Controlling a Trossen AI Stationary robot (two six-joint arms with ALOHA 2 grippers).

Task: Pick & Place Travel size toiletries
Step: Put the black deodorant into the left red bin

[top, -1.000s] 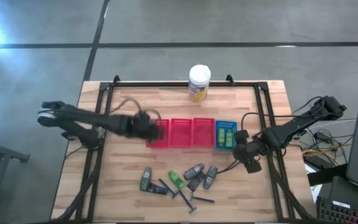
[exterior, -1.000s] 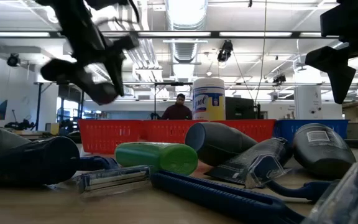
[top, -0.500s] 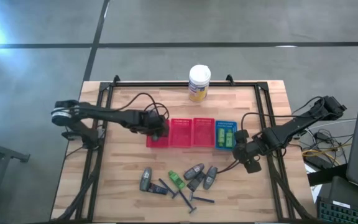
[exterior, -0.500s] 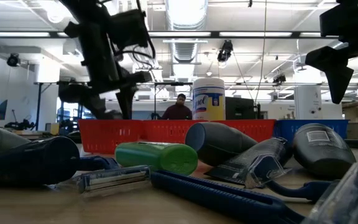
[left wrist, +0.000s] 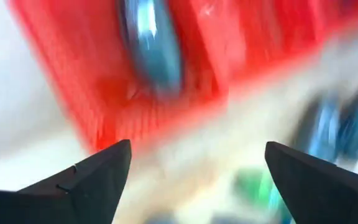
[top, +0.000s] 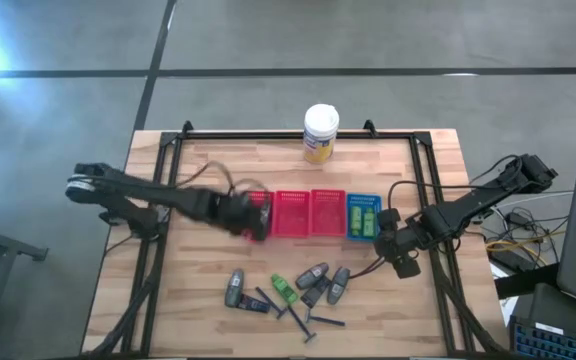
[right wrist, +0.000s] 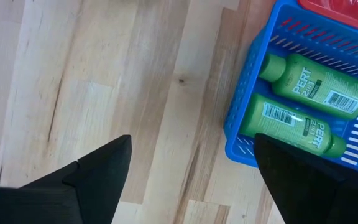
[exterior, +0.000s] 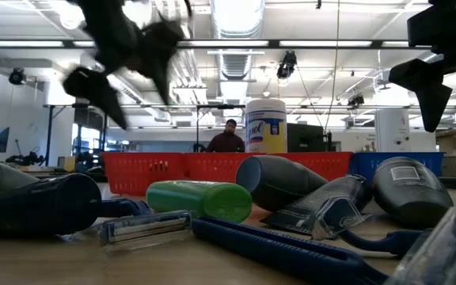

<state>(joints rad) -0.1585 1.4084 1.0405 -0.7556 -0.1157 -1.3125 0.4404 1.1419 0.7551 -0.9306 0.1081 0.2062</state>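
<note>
Drop's done: your left gripper (left wrist: 194,180) is empty, fingers wide apart, by the red basket (top: 256,215) w/ a grey tube (left wrist: 151,46) inside. Right gripper (right wrist: 191,180) idles, spread. Next: loose toiletries (top: 288,290) at front.

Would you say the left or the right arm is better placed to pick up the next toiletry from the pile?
Probably the right. The right gripper hangs open by the blue basket, clear of the grey tubes, while the left gripper, also open, is over the leftmost red basket, farther from most of them.
</note>
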